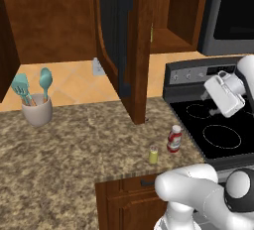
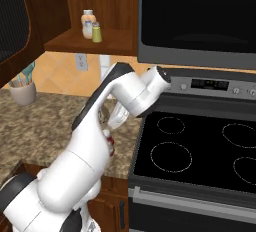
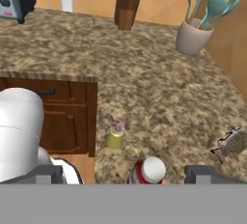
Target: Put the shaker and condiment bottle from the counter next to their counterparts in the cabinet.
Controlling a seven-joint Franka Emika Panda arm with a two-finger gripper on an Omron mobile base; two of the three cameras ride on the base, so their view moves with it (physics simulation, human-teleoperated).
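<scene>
Counter (image 1: 64, 149): speckled brown-beige granite, matte and mottled, spreading across the lower left of the left base view; its front edge sits over reddish wooden drawers.

Cabinet (image 1: 49, 21): reddish-brown smooth wood filling the upper left of the left base view, door (image 1: 124, 45) swung open toward the camera, dark vertical bar handle on its face. In the right base view its shelf (image 2: 95, 41), upper left, carries a small yellow-green shaker and a pale peach condiment bottle.

Stove (image 1: 213, 125): glossy black glass top with thin white ring outlines, right side of the left base view.

Utensil crock (image 1: 37, 110): pale rounded ceramic cup at left holding teal spoons and a spatula. Knife block (image 3: 127, 6): brown wood, top centre of the hand view.

Gripper (image 3: 128, 175): dark finger tips stand wide apart at the bottom of the hand view, holding nothing.

Condiment bottle (image 1: 174, 139): small red cylinder, white cap and label band, upright on the counter near the stove edge, lower centre right; it sits between the finger tips in the hand view.

Shaker (image 1: 154, 154): tiny yellow-green cylinder with grey cap, upright just beside the bottle.
</scene>
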